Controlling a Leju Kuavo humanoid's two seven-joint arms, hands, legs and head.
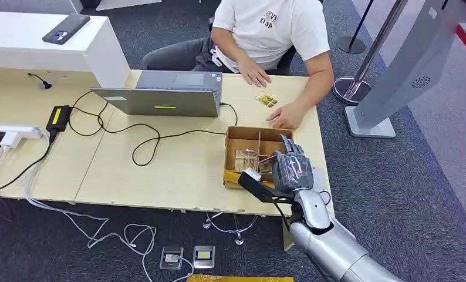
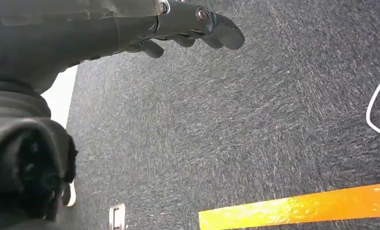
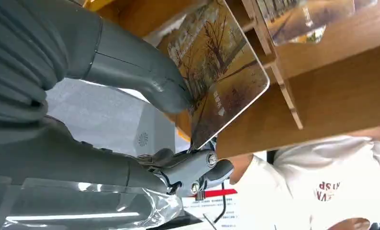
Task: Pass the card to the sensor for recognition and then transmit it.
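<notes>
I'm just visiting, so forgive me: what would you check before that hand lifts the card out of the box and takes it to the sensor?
1. Card held: the right hand pinches the card between thumb and fingers. Ok.
2. Card free of the cardboard box: it is close to a divider. Cannot tell.
3. Person's hand rests on the table just beyond the box. Not ok.
4. Sensor location: the grey stand may be it. Cannot tell.
5. Left hand hangs over the carpet, holding nothing. Ok.

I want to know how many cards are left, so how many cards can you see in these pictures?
2 clearly: one card pinched by the right hand at the cardboard box, another lying in a box compartment. More may be hidden behind the hand.
</notes>
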